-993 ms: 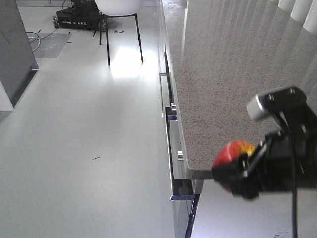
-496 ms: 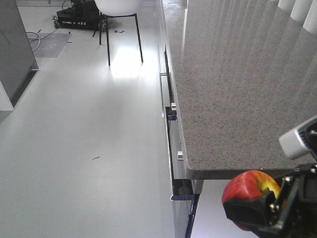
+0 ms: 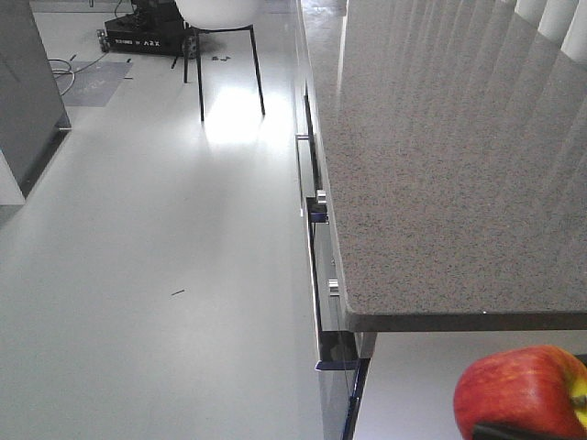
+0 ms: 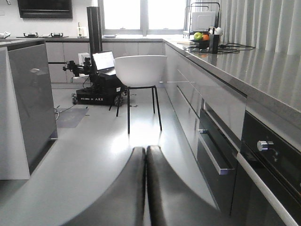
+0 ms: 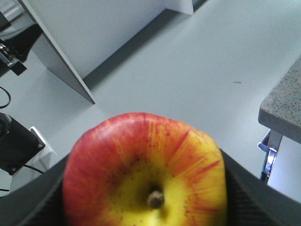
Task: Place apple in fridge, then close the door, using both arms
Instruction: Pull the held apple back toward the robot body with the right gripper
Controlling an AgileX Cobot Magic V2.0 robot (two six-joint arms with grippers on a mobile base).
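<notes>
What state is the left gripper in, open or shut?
Shut. The left gripper has its fingers pressed together, nothing between them.

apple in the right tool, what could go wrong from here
1. The apple is round and gripped only at its sides by the right tool. A fast swing might let it slip and drop to the floor.
2. In the front view the corner of the granite counter looks close to the apple, so a careless sideways move could knock it loose.
</notes>
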